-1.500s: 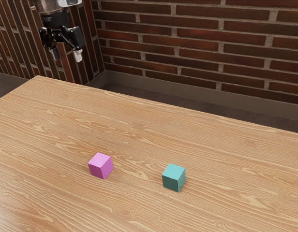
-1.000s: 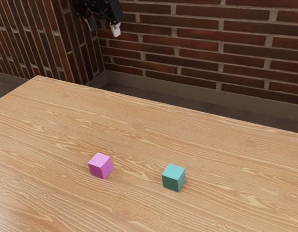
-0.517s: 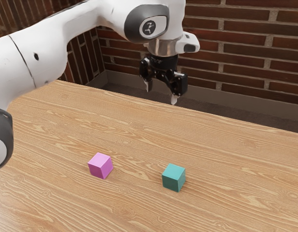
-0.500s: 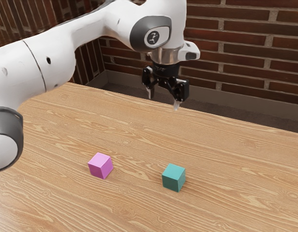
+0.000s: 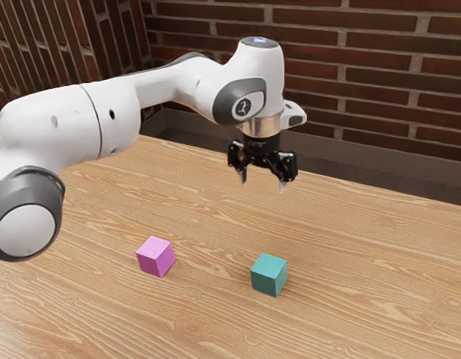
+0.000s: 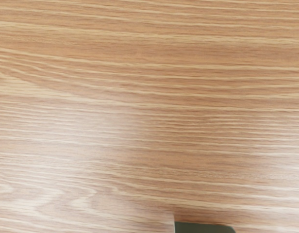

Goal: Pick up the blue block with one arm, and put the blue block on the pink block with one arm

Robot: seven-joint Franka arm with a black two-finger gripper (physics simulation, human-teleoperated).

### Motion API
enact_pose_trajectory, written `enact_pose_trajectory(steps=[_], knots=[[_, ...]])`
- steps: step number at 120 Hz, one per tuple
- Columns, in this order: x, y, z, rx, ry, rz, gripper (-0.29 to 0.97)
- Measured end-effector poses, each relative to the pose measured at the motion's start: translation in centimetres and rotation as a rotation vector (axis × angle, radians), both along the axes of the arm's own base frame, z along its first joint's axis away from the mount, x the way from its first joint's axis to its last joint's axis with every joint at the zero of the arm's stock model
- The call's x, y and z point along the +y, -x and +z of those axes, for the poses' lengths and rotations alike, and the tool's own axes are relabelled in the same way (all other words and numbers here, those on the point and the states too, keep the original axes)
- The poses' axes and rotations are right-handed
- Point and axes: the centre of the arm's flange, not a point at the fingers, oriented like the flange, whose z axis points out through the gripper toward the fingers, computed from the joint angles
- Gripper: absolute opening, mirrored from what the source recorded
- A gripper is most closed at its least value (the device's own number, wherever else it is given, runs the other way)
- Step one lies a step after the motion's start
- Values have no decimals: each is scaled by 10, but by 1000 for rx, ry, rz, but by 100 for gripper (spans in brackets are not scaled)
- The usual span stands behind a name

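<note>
The blue-green block (image 5: 269,274) rests on the wooden table (image 5: 380,247) toward the front, with the pink block (image 5: 156,256) a short way off toward the exterior view's left. My gripper (image 5: 262,182) hangs open in the air well above and behind the blue block, fingers pointing down with nothing between them. In the wrist view a dark sliver, part of my gripper, shows at the frame's rim against bare wood grain (image 6: 140,121).
My white arm (image 5: 103,127) stretches in from the exterior view's left over the table's back part. A brick wall (image 5: 365,67) stands behind the table's far edge.
My arm has swung in from the upper left and come down toward the table, bringing the open gripper lower and closer to the blue block. Neither block has moved.
</note>
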Motion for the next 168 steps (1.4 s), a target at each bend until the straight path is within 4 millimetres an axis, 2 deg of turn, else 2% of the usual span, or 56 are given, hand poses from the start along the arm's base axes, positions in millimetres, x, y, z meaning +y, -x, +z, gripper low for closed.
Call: enact_pose_trajectory(steps=[9,21,44,60,76,92,108,128,148,168], knots=[[-2,-1,-41,14,1,4,68],[-8,0,-73,-4,18,3,68],[-23,4,-70,-57,61,0,68],[-27,10,-54,-40,118,26,68],[-16,12,-82,-60,104,-23,68],[-17,9,-102,-114,109,-109,68],[-18,16,-125,-124,131,-174,68],[-31,30,-141,-121,142,-259,68],[-19,40,-162,-86,131,-288,68],[-9,41,-168,-63,116,-290,68]])
